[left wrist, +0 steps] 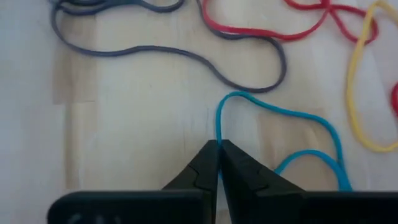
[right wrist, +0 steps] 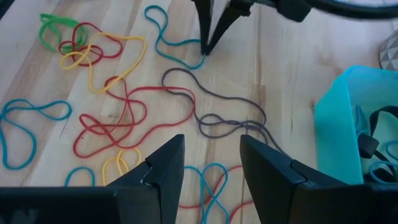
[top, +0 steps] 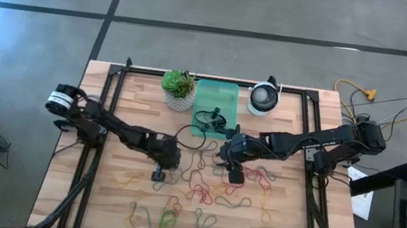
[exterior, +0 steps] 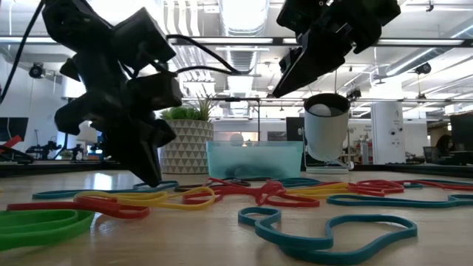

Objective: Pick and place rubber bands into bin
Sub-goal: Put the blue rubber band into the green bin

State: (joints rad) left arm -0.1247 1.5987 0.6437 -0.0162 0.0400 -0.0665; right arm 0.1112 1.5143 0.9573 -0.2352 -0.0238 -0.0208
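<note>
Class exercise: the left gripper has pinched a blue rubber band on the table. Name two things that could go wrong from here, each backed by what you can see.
1. The left gripper pinches the blue rubber band only at its fingertips, so the band may slip out on lifting.
2. The grey rubber band lies close beside it and near the red rubber band; a lift might drag neighbours along, short of the bin.

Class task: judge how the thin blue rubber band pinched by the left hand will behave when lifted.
The thin blue rubber band lies in loose curves, so it will probably droop limply. It looks very light. Pinched by the left hand at one narrow point, it might slip free.
</note>
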